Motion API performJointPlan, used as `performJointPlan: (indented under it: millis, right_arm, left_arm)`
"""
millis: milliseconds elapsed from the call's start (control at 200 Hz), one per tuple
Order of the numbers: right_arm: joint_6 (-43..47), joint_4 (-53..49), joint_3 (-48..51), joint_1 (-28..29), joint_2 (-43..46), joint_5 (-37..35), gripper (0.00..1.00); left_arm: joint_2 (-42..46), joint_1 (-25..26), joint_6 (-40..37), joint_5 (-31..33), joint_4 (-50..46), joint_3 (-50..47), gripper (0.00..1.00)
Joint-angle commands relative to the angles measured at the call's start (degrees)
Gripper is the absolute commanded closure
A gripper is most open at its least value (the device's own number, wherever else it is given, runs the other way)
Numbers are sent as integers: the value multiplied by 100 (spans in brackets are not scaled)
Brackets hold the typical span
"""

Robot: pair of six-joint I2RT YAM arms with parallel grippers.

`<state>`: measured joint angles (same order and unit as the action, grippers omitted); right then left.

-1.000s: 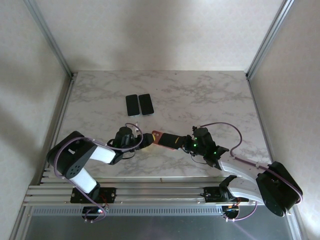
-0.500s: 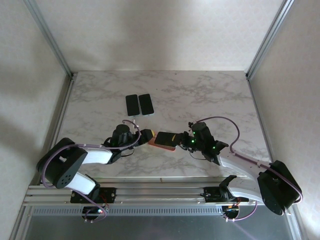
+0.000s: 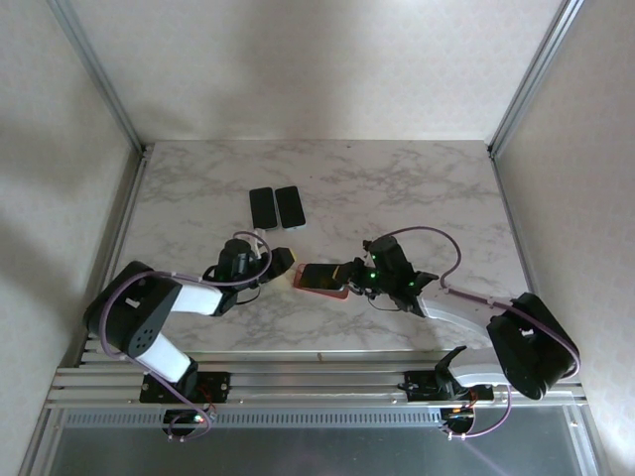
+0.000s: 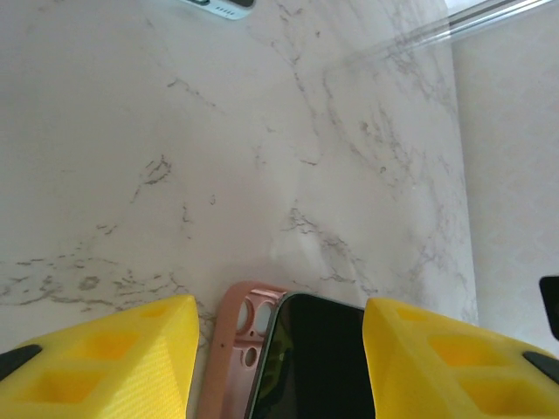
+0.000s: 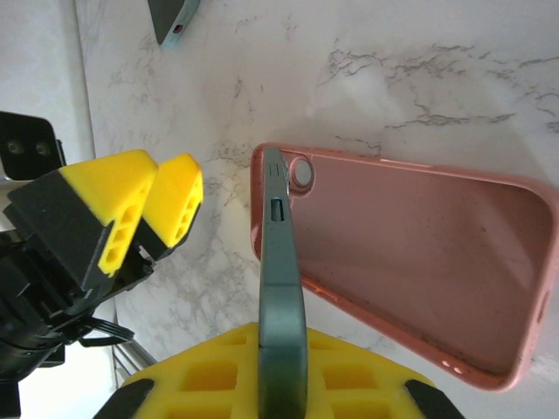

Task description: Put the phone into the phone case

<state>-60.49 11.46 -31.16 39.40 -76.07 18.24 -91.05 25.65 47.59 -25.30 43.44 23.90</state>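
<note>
A pink phone case (image 5: 419,253) lies open side up on the marble table (image 3: 417,188). My right gripper (image 5: 282,342) is shut on the dark phone (image 5: 281,262), held on edge, its top end low over the camera-hole end of the case. From above, the phone (image 3: 325,271) covers most of the case (image 3: 330,293) and the right gripper (image 3: 355,273) is at its right end. My left gripper (image 3: 281,261) stands open just left of the case, a small gap away. Beyond its yellow fingers (image 4: 105,358), the case (image 4: 229,349) and the phone (image 4: 323,367) lie ahead.
Two more dark phones (image 3: 262,208) (image 3: 289,206) lie side by side toward the back of the table; the end of one (image 5: 175,17) is at the frame's top. Metal frame posts (image 3: 99,79) flank the table and a rail (image 3: 298,382) runs along its near edge.
My right gripper has carried the phone left and a little toward the back. The left gripper has shifted back and left, and the case now lies flat beneath the phone.
</note>
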Motion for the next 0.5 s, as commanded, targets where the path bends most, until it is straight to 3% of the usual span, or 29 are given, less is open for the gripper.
performJointPlan:
  millis: [0,496]
  right_arm:
    - [-2,462,-283,65,-96,135,100]
    - [-68,497,-304,68,-461,280,100]
  left_arm:
    - [-162,-42,-169,-150,116,185,48]
    - [-605,121,-80,-265,405,126,48]
